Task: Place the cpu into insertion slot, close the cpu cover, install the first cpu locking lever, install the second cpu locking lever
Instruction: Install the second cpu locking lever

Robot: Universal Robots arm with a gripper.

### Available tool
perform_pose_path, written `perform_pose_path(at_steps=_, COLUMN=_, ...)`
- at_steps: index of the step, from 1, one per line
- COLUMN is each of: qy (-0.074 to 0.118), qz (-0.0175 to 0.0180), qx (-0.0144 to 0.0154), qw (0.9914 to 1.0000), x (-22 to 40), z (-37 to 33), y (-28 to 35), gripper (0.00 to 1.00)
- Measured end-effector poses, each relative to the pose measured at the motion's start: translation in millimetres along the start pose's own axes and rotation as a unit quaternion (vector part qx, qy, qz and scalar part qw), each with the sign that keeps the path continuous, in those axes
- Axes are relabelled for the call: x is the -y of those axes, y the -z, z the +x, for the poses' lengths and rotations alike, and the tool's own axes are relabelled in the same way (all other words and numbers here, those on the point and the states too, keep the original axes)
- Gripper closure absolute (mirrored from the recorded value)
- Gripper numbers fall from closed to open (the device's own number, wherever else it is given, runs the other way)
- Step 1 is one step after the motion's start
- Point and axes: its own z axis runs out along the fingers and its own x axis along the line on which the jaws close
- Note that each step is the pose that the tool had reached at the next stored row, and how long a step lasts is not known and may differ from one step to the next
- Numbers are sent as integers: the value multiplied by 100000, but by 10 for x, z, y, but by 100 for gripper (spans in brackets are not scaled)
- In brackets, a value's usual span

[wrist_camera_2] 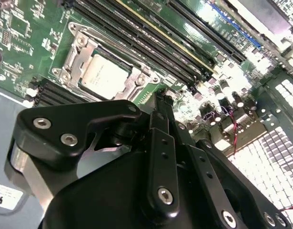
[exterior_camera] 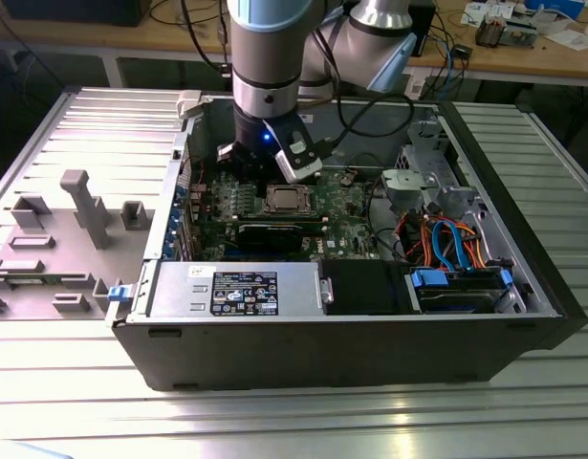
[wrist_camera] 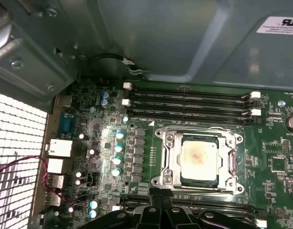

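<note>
While the arm (exterior_camera: 267,57) descends almost vertically from above into the open computer case (exterior_camera: 485,316), its wrist stands over the rear portion of the green motherboard (exterior_camera: 346,206), just behind the socket area as seen in the exterior view. The gripper (wrist_camera: 160,202) hangs above the board beside the insertion slot (wrist_camera: 199,160), near its edge and not touching it. The black fingers (wrist_camera_2: 158,119) appear drawn together at the tips with nothing between them, and no part is carried. The cpu (wrist_camera: 198,156) lies flat and seated in the insertion slot, its dull silver top facing up with a brownish stain at its centre. The cpu cover (wrist_camera: 171,160) lies down flat around the chip, its square opening framing the metal top. Long black memory slots (wrist_camera: 189,102) run parallel beside the socket. Whether the locking levers are latched cannot be told.
</note>
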Motion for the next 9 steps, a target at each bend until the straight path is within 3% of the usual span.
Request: perform_pose_path(at_steps=9, qy=-1169, qz=111, qx=180, qw=99993, x=3, z=-248, y=-26, gripper=89)
